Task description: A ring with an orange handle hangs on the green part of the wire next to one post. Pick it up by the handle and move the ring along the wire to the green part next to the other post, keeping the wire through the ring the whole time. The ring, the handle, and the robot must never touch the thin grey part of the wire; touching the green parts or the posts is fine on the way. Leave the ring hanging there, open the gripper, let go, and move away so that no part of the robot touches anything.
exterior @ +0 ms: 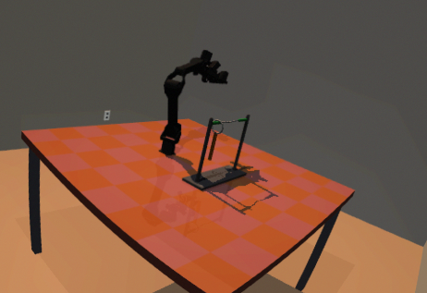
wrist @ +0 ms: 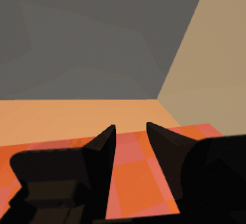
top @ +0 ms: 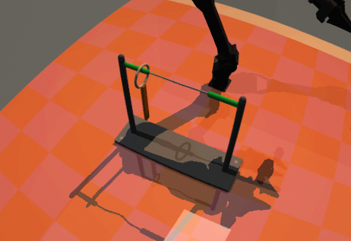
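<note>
The ring (top: 136, 79) (exterior: 223, 127) hangs around the green part (top: 131, 66) beside the left post (top: 127, 96) (exterior: 204, 154), near that part's inner end. Its orange handle (top: 145, 102) (exterior: 212, 147) points down, clear of the base. The thin grey wire (top: 178, 82) runs to the other green part (top: 224, 99) (exterior: 243, 120) at the right post (top: 235, 134) (exterior: 241, 145). My gripper (wrist: 130, 127) (exterior: 225, 78) is partly open with nothing between the fingers. It is high above the wire, away from ring and handle; its tips reach the right edge of the top view.
The dark base plate (top: 123, 139) (exterior: 189, 179) carries both posts on the checkered table (top: 45, 119) (exterior: 139, 210). The arm stands behind the frame. Shadows of the arm and frame fall across the base and table. The wrist view shows the table edge, floor and walls.
</note>
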Controlling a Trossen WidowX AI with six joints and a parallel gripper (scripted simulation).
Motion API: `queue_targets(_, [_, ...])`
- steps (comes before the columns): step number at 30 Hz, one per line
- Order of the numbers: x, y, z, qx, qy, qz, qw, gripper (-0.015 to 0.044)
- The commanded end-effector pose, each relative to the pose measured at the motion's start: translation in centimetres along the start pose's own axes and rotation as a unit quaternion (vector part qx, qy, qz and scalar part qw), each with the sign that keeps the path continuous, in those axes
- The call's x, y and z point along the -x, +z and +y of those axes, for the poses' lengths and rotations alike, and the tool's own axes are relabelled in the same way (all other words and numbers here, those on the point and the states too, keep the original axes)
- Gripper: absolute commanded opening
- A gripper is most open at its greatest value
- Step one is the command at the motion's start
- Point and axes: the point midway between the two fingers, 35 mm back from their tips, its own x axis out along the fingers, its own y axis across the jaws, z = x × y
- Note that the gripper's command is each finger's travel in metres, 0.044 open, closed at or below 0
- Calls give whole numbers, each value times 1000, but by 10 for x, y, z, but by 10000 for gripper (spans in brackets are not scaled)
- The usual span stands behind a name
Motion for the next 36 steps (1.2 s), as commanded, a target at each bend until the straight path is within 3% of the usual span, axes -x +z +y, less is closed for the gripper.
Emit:
queue_targets(1, [-12,-17,-29,-9,-21,13,1000,160])
queue_targets(18, [-32,-93,-142,-58,-110,61,990,160])
queue_targets(36, [3,-186,-238,-121,-204,90,967,160])
